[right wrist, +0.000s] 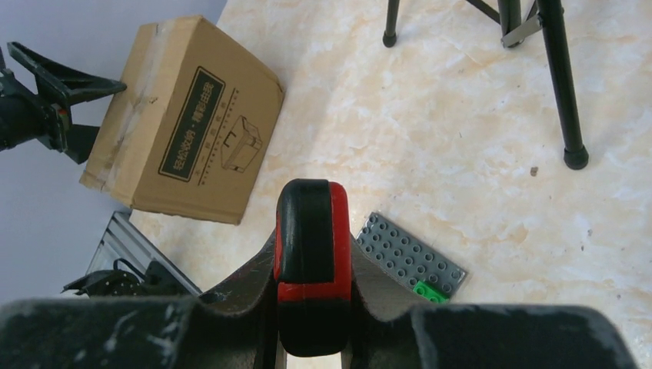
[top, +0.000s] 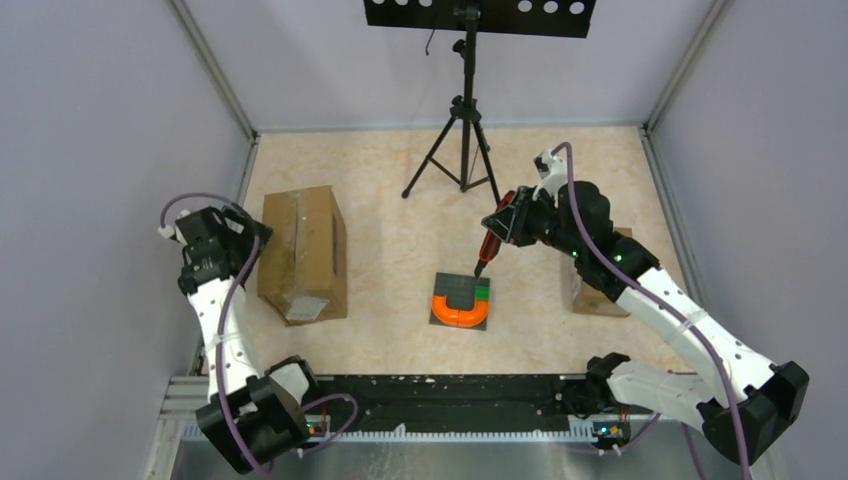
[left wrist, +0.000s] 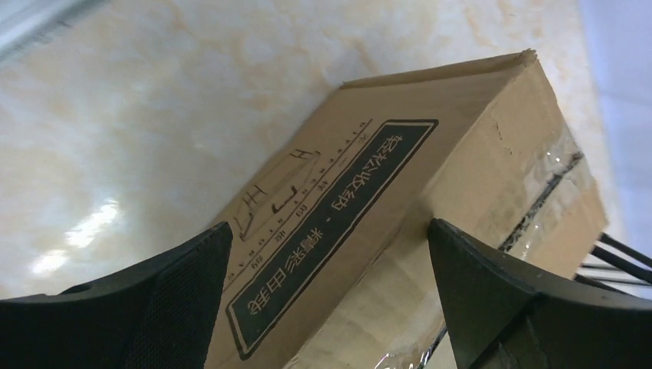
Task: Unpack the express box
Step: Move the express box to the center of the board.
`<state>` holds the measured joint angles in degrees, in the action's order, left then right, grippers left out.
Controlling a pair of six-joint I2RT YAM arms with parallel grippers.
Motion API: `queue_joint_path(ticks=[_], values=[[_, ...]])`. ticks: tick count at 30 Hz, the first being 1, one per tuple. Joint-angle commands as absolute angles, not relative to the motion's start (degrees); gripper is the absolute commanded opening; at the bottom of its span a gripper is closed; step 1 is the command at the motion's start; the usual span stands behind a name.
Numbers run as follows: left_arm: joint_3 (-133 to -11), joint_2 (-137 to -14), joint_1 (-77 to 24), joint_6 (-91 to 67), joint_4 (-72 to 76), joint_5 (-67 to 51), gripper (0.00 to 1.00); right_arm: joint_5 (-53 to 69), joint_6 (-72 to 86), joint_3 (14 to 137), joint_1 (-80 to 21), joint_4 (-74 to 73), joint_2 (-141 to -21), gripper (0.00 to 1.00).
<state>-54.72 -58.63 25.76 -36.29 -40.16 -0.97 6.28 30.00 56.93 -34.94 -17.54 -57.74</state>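
The brown cardboard express box [top: 303, 253] lies closed at the left of the table, with clear tape along its seam. It shows close up in the left wrist view [left wrist: 400, 200] and at the upper left of the right wrist view [right wrist: 192, 123]. My left gripper [top: 252, 238] is open right beside the box's left side, its jaws [left wrist: 329, 227] spread wide with a box edge between them. My right gripper [top: 503, 222] is shut on a red and black tool [top: 487, 246]. The tool's handle [right wrist: 311, 231] sits between the fingers, with its tip pointing down over the table centre.
A grey studded baseplate [top: 447, 287] with an orange U-shaped piece [top: 460, 314] and a green brick [top: 484, 293] lies at the centre, just below the tool tip. A smaller cardboard box [top: 592, 295] sits behind the right arm. A black tripod [top: 462, 130] stands at the back.
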Motion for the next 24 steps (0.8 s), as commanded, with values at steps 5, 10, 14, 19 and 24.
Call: queue_joint_path(ticks=[5,10,14,19,24], values=[[-37.59,-50.94,29.06,-49.19,-27.23,-33.40,0.98,8.17,28.94,55.74,-35.68,-15.91,-55.70,0.00],[-33.53,-48.96,25.63,-50.93,-29.62,-37.61,0.98,8.27,28.83,55.62,-35.76,-15.01,-56.79,0.00],[-32.37,-48.35,21.23,-50.82,-30.52,-38.41,0.98,8.01,28.74,56.26,-36.24,-14.14,-58.99,0.00],[-36.95,-50.51,15.02,-45.27,-31.77,-40.71,0.98,4.86,27.93,58.25,-38.35,-13.89,-63.09,0.00],[-44.51,-55.08,9.38,-36.60,-37.06,-43.64,0.98,0.37,26.95,60.52,-40.98,-13.01,-68.06,0.00]])
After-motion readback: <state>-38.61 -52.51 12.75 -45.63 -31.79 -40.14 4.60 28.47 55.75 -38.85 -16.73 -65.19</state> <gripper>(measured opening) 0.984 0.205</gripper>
